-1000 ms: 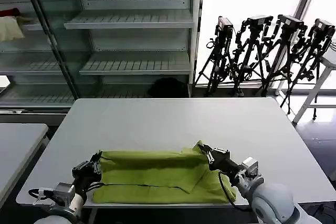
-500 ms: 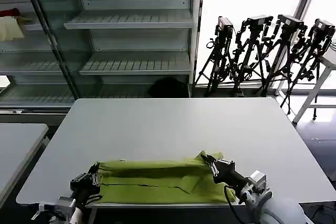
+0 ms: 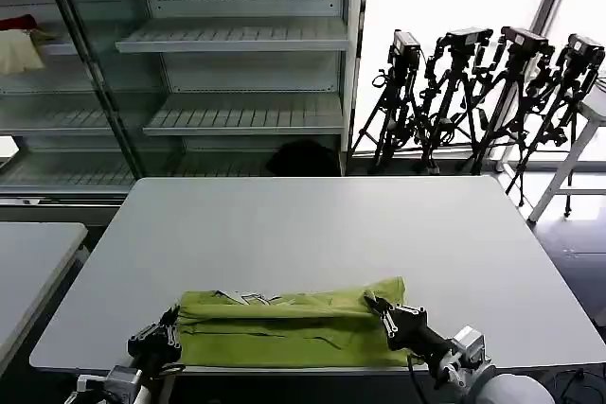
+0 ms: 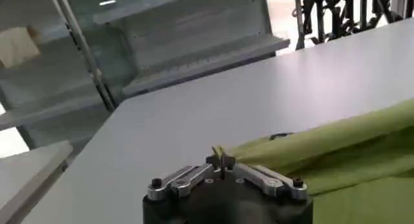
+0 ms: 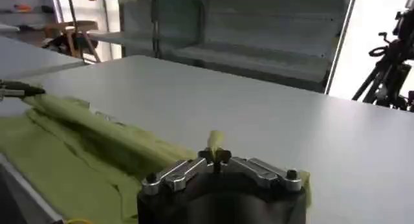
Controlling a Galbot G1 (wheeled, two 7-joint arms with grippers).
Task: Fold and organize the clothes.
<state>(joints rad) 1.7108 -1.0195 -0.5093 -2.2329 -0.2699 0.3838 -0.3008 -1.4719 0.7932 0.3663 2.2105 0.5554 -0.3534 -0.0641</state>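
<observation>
At near table edge: T-shirt stretched between left end effector and right end effector, both clamped on cloth ends.

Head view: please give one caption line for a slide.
Both grippers, left and right, pinch the lime yellow-green cotton T-shirt near the white table's front edge.

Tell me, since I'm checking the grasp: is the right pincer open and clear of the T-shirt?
No: the right pincer is shut on a pinch of the T-shirt, the yellow-green fabric poking up between its tips.
</observation>
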